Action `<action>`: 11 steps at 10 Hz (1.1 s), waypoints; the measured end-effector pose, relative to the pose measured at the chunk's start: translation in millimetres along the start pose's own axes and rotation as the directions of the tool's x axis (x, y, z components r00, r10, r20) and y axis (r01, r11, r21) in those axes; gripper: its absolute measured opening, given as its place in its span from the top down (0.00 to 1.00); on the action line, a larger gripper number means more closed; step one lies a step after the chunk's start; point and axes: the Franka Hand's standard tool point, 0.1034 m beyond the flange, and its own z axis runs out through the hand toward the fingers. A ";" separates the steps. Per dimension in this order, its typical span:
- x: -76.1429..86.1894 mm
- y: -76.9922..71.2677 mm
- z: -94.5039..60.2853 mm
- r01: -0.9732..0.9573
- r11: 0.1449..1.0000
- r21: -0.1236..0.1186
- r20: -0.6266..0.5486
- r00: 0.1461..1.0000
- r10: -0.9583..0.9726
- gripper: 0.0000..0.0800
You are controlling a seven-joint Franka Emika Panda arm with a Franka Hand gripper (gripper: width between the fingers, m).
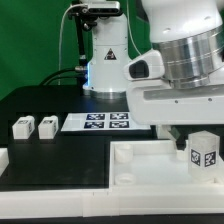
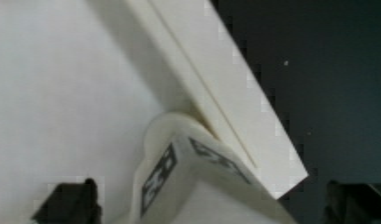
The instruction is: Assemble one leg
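Gripper open around a tagged white leg standing in the white tray-like piece, two legs sitting well apart

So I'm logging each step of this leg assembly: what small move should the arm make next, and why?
Probably closing the jaws on the leg. In the exterior view the leg sits between the pincer's jaws, in the large white tray-like piece near its corner. The wrist view shows the leg against the piece's raised edge. Whether it is seated in a socket cannot be told, so close the open jaws gently and check.
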 end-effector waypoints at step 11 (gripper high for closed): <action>5.6 1.9 -2.2 0.211 0.976 -0.045 -0.025 0.977 -0.212 0.63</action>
